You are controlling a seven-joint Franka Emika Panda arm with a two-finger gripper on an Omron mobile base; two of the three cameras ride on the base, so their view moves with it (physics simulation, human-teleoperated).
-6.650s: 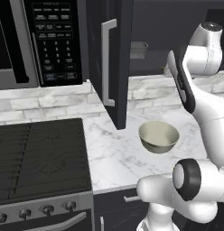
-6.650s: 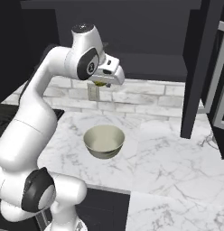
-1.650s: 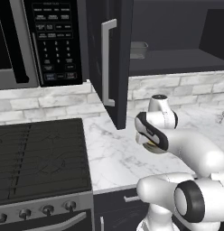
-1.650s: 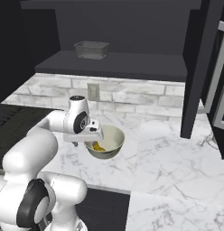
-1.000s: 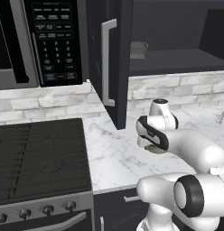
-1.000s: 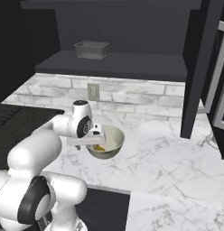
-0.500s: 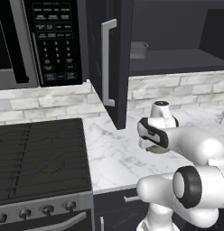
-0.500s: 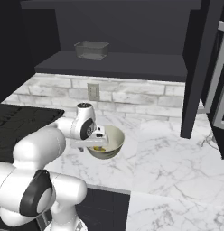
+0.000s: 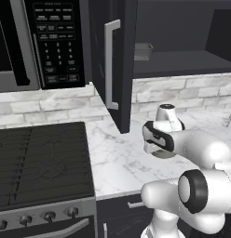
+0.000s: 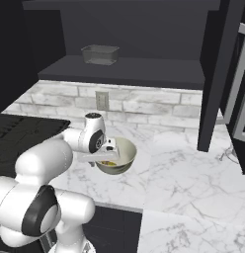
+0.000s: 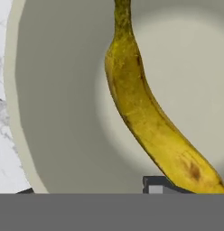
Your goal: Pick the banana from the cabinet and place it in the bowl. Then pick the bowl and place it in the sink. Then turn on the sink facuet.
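Note:
The bowl stands on the marble counter, below the open black cabinet. Inside it lies the yellow banana, also visible as a yellow patch. My gripper is low over the bowl's near-left rim and is open. One fingertip is inside the bowl beside the banana's end. The other sits just outside the rim, and neither presses the wall. In the left base view my hand covers most of the bowl. The sink is out of view.
A small clear container sits on the cabinet shelf, also seen at the container. The open cabinet door hangs over the counter to the right. A stove and microwave lie to the left. A thin grey metal piece shows far right.
My hand has shifted slightly and settled lower at the bowl's rim, and the fingers have started to narrow. The bowl and banana have not moved.

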